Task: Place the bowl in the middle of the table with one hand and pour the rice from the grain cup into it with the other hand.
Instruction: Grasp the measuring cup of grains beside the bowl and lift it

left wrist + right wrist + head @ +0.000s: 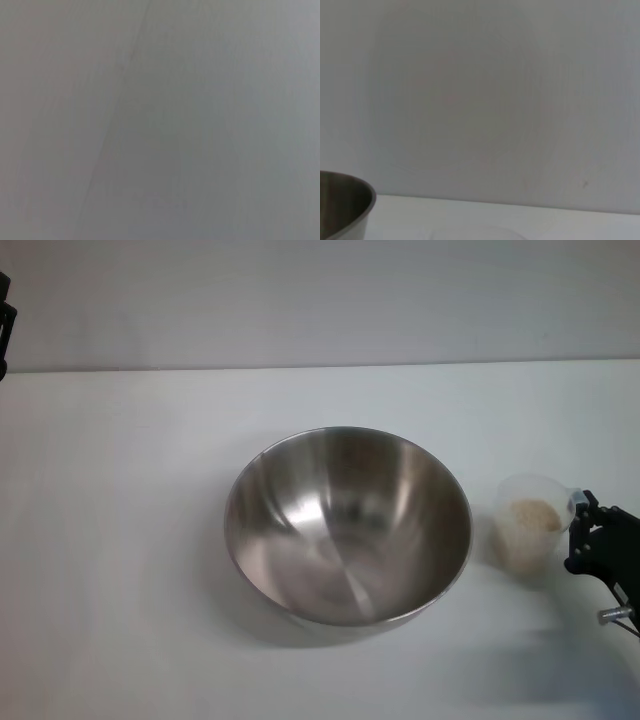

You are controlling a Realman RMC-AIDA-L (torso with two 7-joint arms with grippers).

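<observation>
bowl (348,525) sits mid-table (120,540), empty inside, no writing readable | grain cup (528,530) just to its right, rice (536,515) heaped within, no markings legible | my right gripper (588,532) at the cup's right side, cut off by the edge, grip state I cannot tell | my left arm (5,325) parked far left, barely visible

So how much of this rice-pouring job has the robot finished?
The bowl already sits mid-table, empty. The right tool is at the grain cup, which stands upright beside the bowl with the rice inside. Lifting and pouring remain. The left tool is parked at the far left edge.
</observation>
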